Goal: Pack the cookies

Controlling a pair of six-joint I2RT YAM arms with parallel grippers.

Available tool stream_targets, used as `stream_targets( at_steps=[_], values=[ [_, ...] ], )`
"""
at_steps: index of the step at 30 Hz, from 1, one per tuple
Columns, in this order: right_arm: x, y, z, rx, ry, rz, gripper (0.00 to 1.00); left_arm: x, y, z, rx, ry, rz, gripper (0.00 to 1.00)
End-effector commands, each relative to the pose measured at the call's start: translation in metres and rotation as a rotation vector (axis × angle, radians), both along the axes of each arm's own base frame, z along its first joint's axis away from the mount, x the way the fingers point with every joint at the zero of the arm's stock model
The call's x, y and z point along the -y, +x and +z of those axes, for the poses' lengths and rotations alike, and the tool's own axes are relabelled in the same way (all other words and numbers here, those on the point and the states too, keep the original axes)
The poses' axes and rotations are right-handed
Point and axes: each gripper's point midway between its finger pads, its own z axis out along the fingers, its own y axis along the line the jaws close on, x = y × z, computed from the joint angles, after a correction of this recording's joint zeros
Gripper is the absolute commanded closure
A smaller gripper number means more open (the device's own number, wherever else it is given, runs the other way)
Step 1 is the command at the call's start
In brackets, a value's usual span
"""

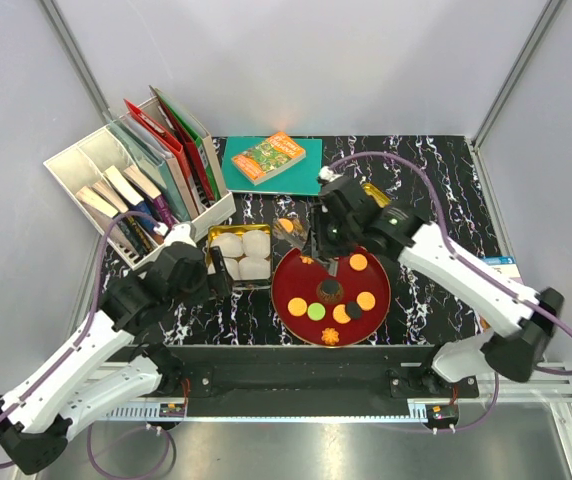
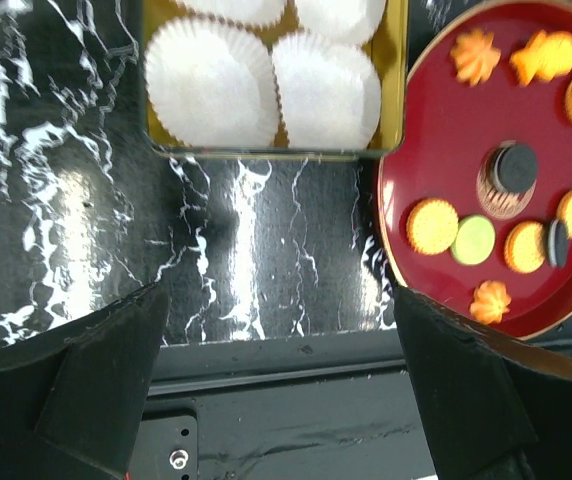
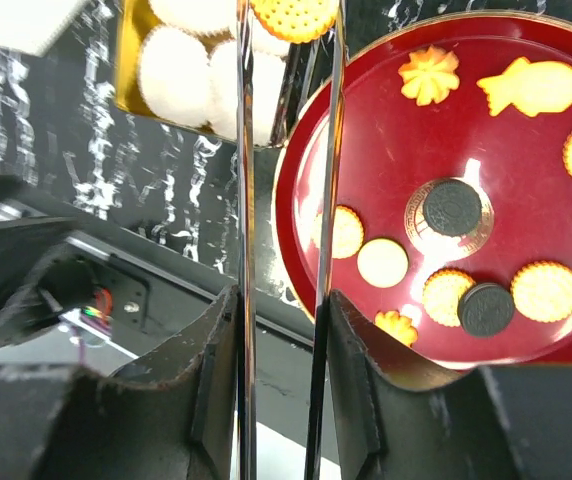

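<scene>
Red plate (image 2: 426, 120) mid-bench (image 2: 266, 240): cookies (image 2: 432, 225) spread across it, a dark one at centre. Gold tin (image 2: 395, 80) at plate's 10 o'clock holds four white paper cups (image 2: 211, 85). Right end effector (image 3: 284, 310) clamped on metal tweezers (image 3: 244, 150); their tips pinch one round cookie (image 3: 294, 18) near the tin's 3 o'clock side. Left end effector (image 2: 278, 320) spread wide, holding nothing.

No legible text – book cover (image 1: 268, 157) too blurred

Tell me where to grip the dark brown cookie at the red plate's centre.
Pinch the dark brown cookie across its rim, straight down from above: it sits on a brown paper cup on the red plate, clear of the others, so both edges look free.
</scene>
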Motion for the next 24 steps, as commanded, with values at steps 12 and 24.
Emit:
stream_targets(
  at_steps=[12,24],
  values=[
    [-0.065,0.027,-0.022,-0.01,-0.008,0.196,0.84,-0.029,0.001,0.03,0.099,-0.005,0.144,0.01],
    [-0.082,0.042,-0.048,-0.034,-0.058,0.232,0.82,-0.032,-0.001,0.026,0.092,0.003,0.147,0.01]
  ],
)
